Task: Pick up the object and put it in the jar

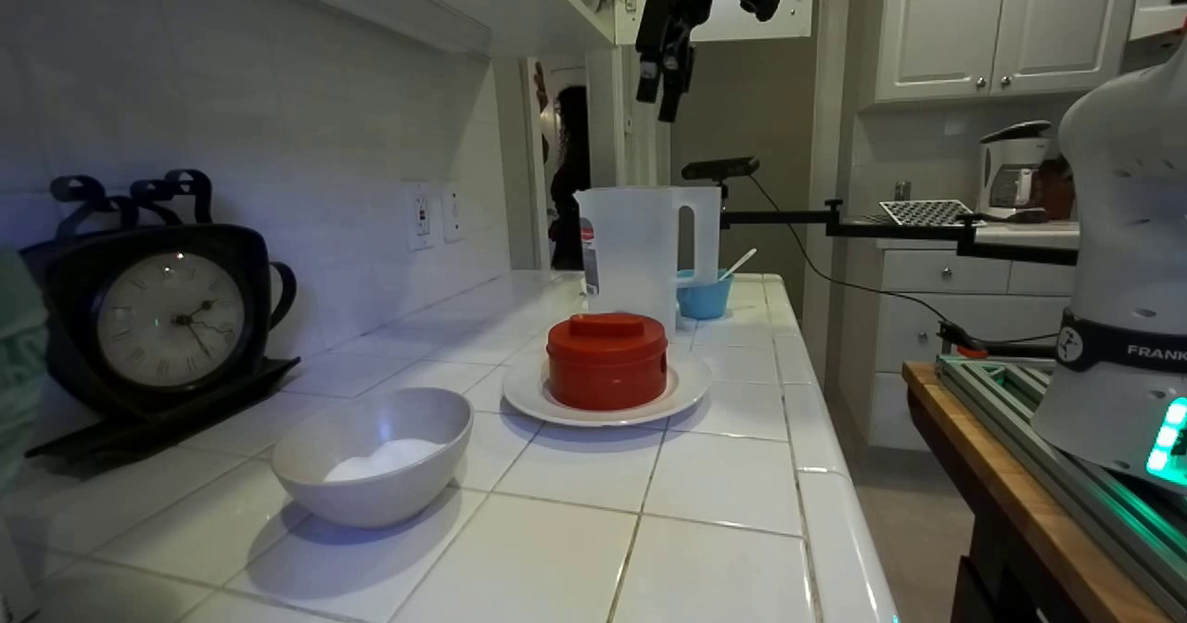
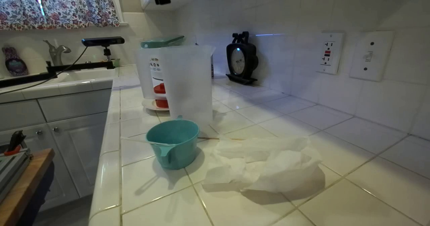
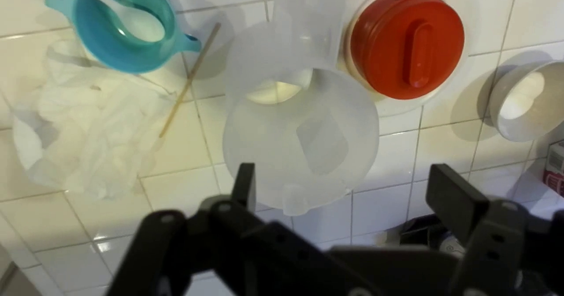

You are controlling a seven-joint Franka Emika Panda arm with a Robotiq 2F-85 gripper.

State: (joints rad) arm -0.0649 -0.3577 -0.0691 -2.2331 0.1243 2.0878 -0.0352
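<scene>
The claw hangs well above the jug, spread wide. Beneath and off to one side of the claw, past the red container, small white pieces lie in a bowl; whether one is the task's object cannot be told. Below the claw's other side stands a blue cup.

A tall, straight-walled jug of translucent white plastic with a side handle is seen standing upright on the white-tiled table, its mouth facing up. Well apart from it, what appear to be two small, rounded, whitish pieces are contained in a pale bowl; which, if either, is the object cannot be told.
</scene>
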